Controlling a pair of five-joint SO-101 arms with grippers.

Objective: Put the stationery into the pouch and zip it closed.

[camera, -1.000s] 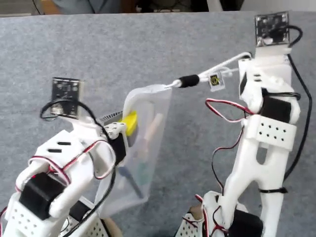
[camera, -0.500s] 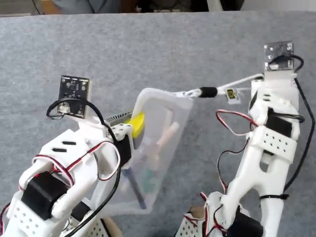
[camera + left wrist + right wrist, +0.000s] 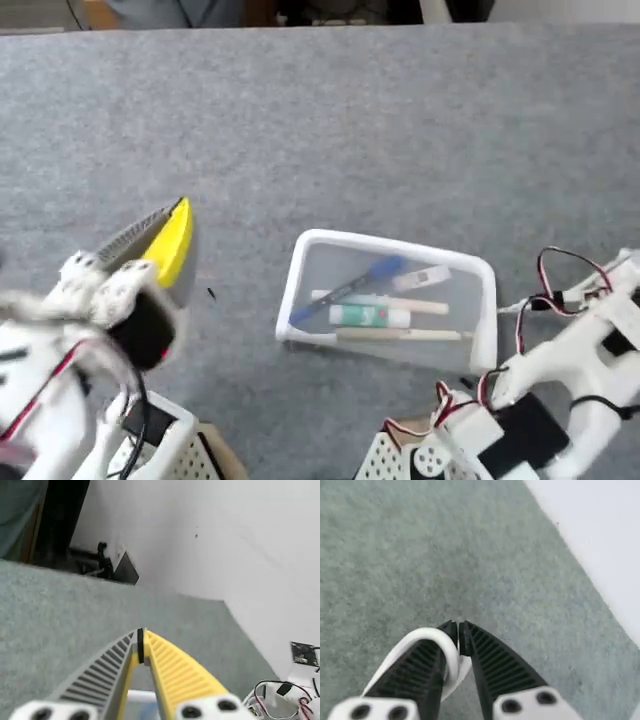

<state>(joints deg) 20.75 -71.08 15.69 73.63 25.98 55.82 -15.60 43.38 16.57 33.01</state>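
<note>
High view: clear pouch (image 3: pixel 290 290) flat; ribbed left gripper (image 3: pixel 179 207) closed empty; right gripper (image 3: pixel 458 626) pinches white loop (image 3: pixel 415 639).

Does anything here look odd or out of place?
Only one thing: a white loop is caught in the right gripper. The pouch lies flat on the table, stationery inside, nothing spilled.

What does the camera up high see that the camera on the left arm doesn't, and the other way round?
Only the high view: the whole clear pouch lying flat, with a blue pen and other stationery inside it. Only the left wrist view: the big white wall rising past the table's edge. Both: the grey table and the left pincer, yellow on one side and grey on the other, shut.
</note>
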